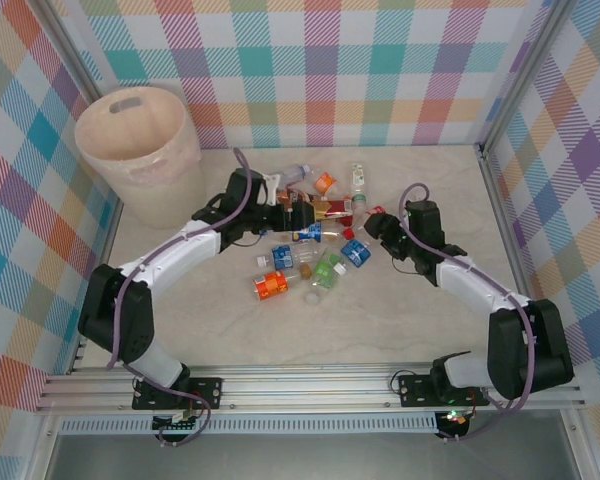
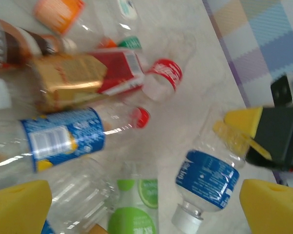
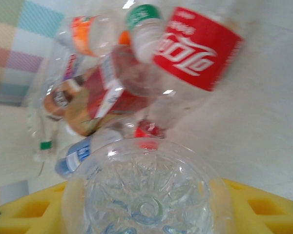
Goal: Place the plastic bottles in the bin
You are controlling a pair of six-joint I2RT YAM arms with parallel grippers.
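The bin stands well away from the left hand, out past its arm at the far left corner of the desk, apart from every bottle. The left hand hangs over the heap of plastic bottles with its yellow fingers spread wide and nothing between them. Directly beneath the gap lies a green-labelled bottle, and a blue-and-yellow-labelled bottle is just ahead of it.

Further right, the right hand is closed around the base of a clear bottle with a blue label, whose white cap points away from that hand. Whether it is off the desk yet I cannot tell. A red-labelled bottle lies just beyond this hand.

The step in hand looks like the pick, with the right hand gripping and the left open to take the bottle from it. The heap seems barely thinned. The right hand's next move calls for a clean lift clear of the neighbouring bottles. After that comes a handover to the left hand, which is nearer the bin. A thin bottle held by its base may slip or buckle.
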